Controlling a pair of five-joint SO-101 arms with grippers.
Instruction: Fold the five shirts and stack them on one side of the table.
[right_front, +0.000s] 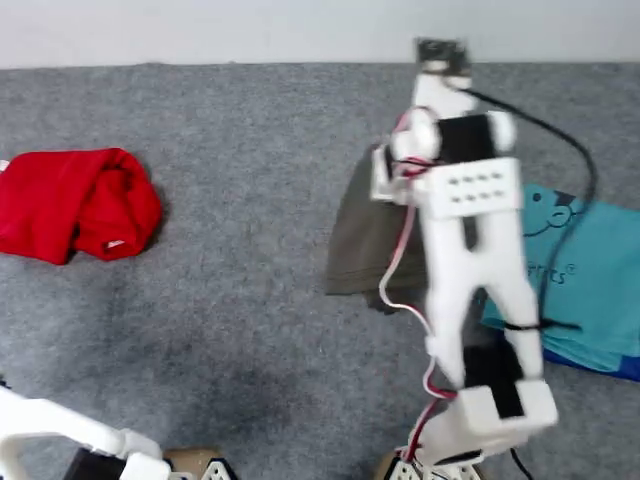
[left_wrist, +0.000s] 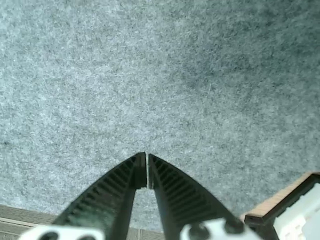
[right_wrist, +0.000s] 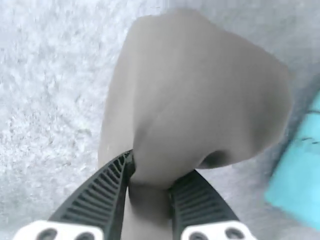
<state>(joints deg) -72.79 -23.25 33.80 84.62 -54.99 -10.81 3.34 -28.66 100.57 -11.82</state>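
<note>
The right gripper (right_wrist: 160, 167) is clamped on a taupe shirt (right_wrist: 200, 95). Its 2 black ribbed fingers (right_wrist: 107, 192) pinch a gathered fold, and the rest of the cloth spreads out past the tips over the grey felt. From the high view, that shirt sits right of the table's middle, partly hidden under the white right arm (right_front: 470, 250) stretched over it.

Just beside it, toward the right edge, a teal shirt (right_front: 590, 270) lies flat with a dark printed drawing on it. A strip of blue cloth (right_front: 622, 368) shows under its near corner, though I can't tell what it belongs to.

The left gripper (left_wrist: 147, 159) has its jaws together with nothing between them, hanging over bare grey felt (right_front: 250, 320). The left arm (right_front: 60, 428) sits low at the near-left corner. Well apart from everything else, a red shirt (right_front: 80, 205) lies crumpled in a heap at the table's left side.
</note>
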